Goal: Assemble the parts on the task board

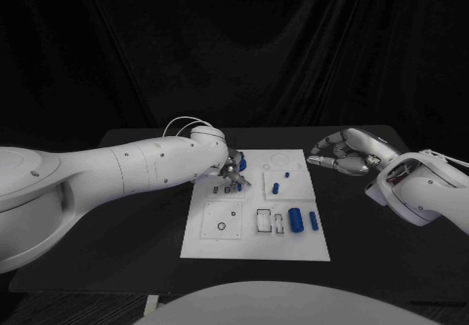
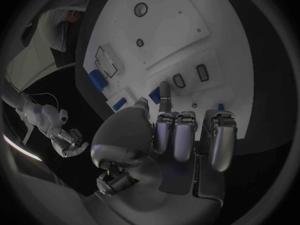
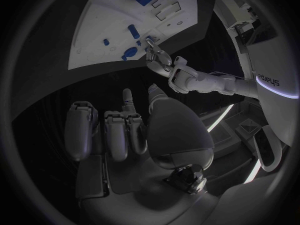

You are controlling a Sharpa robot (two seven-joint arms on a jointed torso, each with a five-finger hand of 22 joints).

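The white task board [image 1: 293,244] lies in the middle of the black table. My left hand [image 1: 232,170] hovers over its far left part and has thumb and a finger around a small blue part [image 1: 242,162], not yet closed on it; in the left wrist view this part [image 2: 154,96] sits right at the fingertips. Two blue cylinders [image 1: 295,220] lie side by side at the board's near right. A blue peg [image 1: 276,188] and a smaller blue piece [image 1: 287,175] sit near the board's middle. My right hand [image 1: 342,154] hangs off the board's far right corner, fingers curled in, holding nothing.
Rectangular slots [image 1: 263,220] sit beside the cylinders and a small ring [image 1: 221,225] lies on the board's near left plate. Bare black table [image 1: 381,250] surrounds the board. The right wrist view looks back at the board [image 3: 100,25] and my left hand [image 3: 164,62].
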